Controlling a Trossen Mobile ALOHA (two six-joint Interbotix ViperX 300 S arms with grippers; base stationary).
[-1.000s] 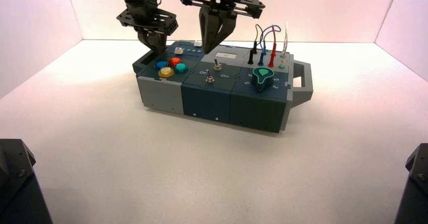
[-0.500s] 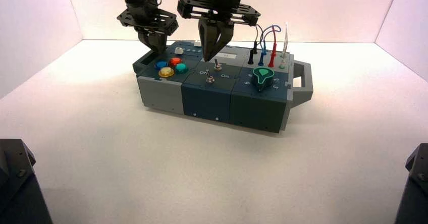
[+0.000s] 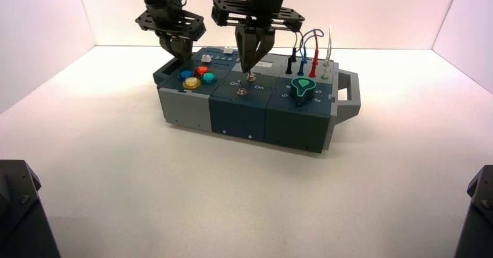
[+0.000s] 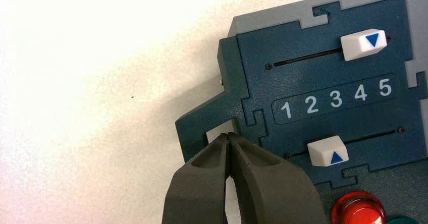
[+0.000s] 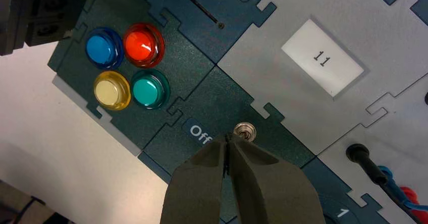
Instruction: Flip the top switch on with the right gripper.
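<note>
box top (image 3: 273,89) — right hand (image 3: 251,71) at top switch (image 5: 244,130)

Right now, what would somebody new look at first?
Probably the right claw, closed to a point, right at the top switch in the middle of the box. Next come the four bright buttons at the box's left end, with the left claw closed low down beside the sliders.

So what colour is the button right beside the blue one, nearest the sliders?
Red, clearest in the right wrist view, next to the blue button.
</note>
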